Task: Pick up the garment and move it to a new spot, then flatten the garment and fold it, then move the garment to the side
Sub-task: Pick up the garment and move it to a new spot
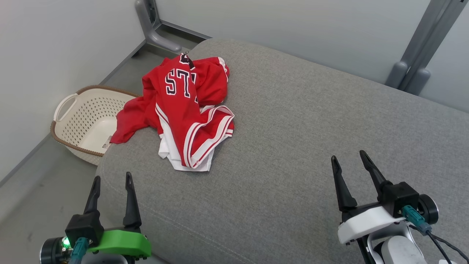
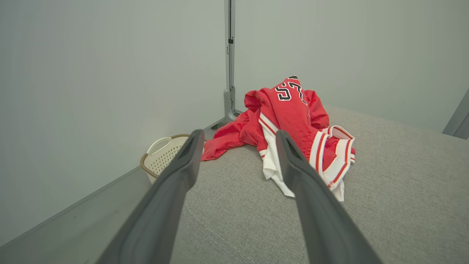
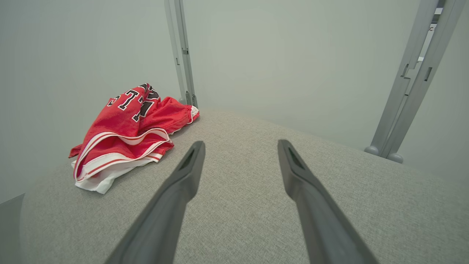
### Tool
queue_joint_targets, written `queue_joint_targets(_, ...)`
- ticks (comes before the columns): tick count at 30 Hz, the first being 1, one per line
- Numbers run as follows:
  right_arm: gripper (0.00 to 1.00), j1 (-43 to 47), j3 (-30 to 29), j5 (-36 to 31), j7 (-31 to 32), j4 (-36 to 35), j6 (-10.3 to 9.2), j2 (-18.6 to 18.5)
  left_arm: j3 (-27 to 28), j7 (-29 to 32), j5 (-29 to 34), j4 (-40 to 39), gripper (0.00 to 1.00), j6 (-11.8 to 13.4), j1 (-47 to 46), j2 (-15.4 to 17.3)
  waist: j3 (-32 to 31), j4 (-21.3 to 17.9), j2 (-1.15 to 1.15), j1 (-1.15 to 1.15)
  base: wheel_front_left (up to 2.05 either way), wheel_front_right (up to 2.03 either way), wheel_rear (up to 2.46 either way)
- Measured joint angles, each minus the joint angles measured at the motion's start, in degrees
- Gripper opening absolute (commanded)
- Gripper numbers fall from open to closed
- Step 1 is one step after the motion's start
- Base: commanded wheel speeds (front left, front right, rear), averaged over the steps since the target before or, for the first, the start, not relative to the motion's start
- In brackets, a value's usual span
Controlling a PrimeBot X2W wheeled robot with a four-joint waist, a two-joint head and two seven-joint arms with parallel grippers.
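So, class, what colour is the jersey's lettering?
Black, outlined white, on the red jersey; the head view shows it best.

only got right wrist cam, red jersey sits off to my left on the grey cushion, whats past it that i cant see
Observer: A cream basket stands on the floor just beyond the left edge of the cushion.
Operator: is the jersey in it
Observer: No. The jersey lies on the cushion, with one red part draped over that edge toward the basket. I cannot tell if it touches the basket.
Operator: and my left pincer
Observer: The left pincer hovers open near the cushion's front left corner, short of the jersey and holding nothing.
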Motion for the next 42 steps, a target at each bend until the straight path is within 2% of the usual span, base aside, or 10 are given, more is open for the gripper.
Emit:
queue_joint_targets(6,1.00,0.06,0.10,0.21,0.00,0.01,0.00,0.02,0.10,0.00,-0.33,0.86,1.00,-0.13,-0.21,-0.04,-0.24,-0.25,0.00,0.00,0.00,0.00,0.00)
queue_joint_targets(10,1.00,0.41,-0.76,0.14,0.00,-0.22,0.00,0.01,-0.41,0.56,-2.53,4.23,1.00,-1.83,-2.77,-0.16,0.06,-0.38,0.00,0.00,0.00,0.00,0.00)
queue_joint_targets(18,1.00,0.25,-2.08,-3.24,1.82,-2.68,0.00,0.00,-1.10,8.71,-7.06,16.27,1.00,-6.16,-20.06,-0.03,2.81,-0.30,0.00,0.00,0.00,0.00,0.00)
queue_joint_targets(23,1.00,-1.09,-1.12,-5.42,4.25,-5.99,0.01,0.05,0.70,12.60,-11.25,25.24,1.00,-7.42,-31.26,0.36,5.79,-1.26,0.00,0.00,0.00,0.00,0.00)
queue_joint_targets(28,1.00,-2.67,-0.26,-7.54,6.45,-9.42,0.01,0.03,3.01,16.75,-15.59,33.38,1.00,-8.26,-40.63,1.51,9.86,-3.75,0.00,0.00,0.00,0.00,0.00)
queue_joint_targets(33,1.00,-3.77,0.48,-8.35,7.45,-12.00,0.02,0.03,5.75,19.46,-18.53,39.29,1.00,-8.43,-46.31,4.66,13.47,-7.43,0.00,0.00,0.00,0.00,0.00)
queue_joint_targets(42,1.00,-4.02,0.53,-8.59,7.61,-13.39,0.02,-0.01,7.60,22.83,-20.25,47.52,1.00,-6.04,-50.03,8.71,18.85,-14.64,0.00,0.00,0.00,0.00,0.00)
